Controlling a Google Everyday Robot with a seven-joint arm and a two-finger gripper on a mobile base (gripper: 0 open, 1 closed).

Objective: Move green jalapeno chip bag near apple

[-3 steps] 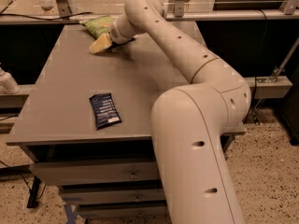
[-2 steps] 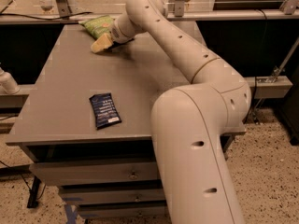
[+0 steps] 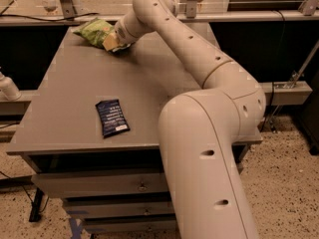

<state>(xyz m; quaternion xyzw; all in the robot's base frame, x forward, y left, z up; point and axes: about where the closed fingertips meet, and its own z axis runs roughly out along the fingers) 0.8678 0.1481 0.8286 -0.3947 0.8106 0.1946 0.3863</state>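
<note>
ROBOT WORKS AT CHIP BAG: The green jalapeno chip bag (image 3: 93, 31) lies at the far left corner of the grey worktop (image 3: 70, 78), a touch further left than a second ago, when it sat closer under the robot's wrist. The gripper (image 3: 113, 41) remains against the bag's near right edge, low over the surface. Its jaws are closing on the crinkled film. The small sideways shift suggests the bag is being nudged or gathered rather than carried, and the move toward the apple looks hardly begun. The apple itself is nowhere in view, so how far the bag must travel cannot be judged. Nearer the front edge, well apart from the bag, a dark blue packet (image 3: 112, 117) lies flat where it lay before. The count: one green bag, one blue packet, one cream arm (image 3: 209, 83) with one gripper, no apple seen. A pale white object (image 3: 7, 87) pokes in at the left, off the worktop.
</note>
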